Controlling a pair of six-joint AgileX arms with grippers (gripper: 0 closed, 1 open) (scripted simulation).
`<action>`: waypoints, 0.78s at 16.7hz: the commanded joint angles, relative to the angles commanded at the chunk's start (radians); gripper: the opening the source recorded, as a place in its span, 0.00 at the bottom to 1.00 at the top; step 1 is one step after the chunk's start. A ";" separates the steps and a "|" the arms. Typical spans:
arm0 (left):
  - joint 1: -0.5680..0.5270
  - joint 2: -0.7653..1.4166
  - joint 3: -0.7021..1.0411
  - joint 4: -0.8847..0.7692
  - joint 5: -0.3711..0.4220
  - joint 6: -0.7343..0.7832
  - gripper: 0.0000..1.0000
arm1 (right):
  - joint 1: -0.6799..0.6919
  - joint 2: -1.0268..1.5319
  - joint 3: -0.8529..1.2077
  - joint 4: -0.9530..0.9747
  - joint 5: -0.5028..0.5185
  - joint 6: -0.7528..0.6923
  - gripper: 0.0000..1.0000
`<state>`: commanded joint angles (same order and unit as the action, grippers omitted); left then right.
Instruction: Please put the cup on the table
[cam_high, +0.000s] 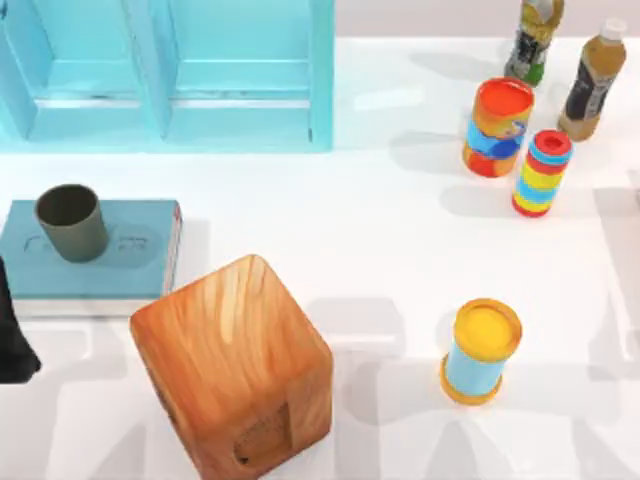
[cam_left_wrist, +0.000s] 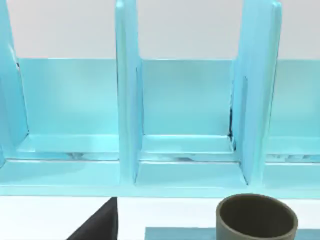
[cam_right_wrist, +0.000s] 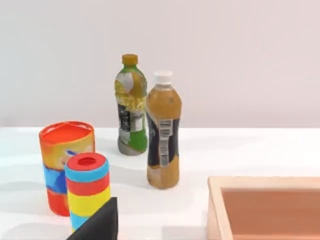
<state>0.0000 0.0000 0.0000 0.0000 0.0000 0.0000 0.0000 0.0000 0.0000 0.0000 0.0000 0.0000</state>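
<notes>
Upright, the cup (cam_high: 71, 221) stands on the blue slab (cam_high: 140, 262) beside the wooden cube (cam_high: 232, 365); finger state cannot be told.

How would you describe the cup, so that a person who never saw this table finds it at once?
Start at the big wooden cube near the front. To its left lies a flat blue-teal slab, and the cup stands upright on it. It is plain olive-grey, open-topped and lidless, unlike the colourful cans.

A small, handleless olive-grey cylindrical cup (cam_high: 71, 221) with a dark, empty inside is standing upright, mouth up, on a flat blue-teal slab. The large glossy white tabletop (cam_high: 400, 240) is lying flat beneath, stretching across to the right.
</notes>
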 joint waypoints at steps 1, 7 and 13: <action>0.000 0.000 0.000 0.000 0.000 0.000 1.00 | 0.000 0.000 0.000 0.000 0.000 0.000 1.00; -0.012 0.156 0.139 -0.152 -0.009 0.004 1.00 | 0.000 0.000 0.000 0.000 0.000 0.000 1.00; -0.041 0.667 0.632 -0.553 -0.028 -0.049 1.00 | 0.000 0.000 0.000 0.000 0.000 0.000 1.00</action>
<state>-0.0405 0.6670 0.6318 -0.5532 -0.0276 -0.0486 0.0000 0.0000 0.0000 0.0000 0.0000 0.0000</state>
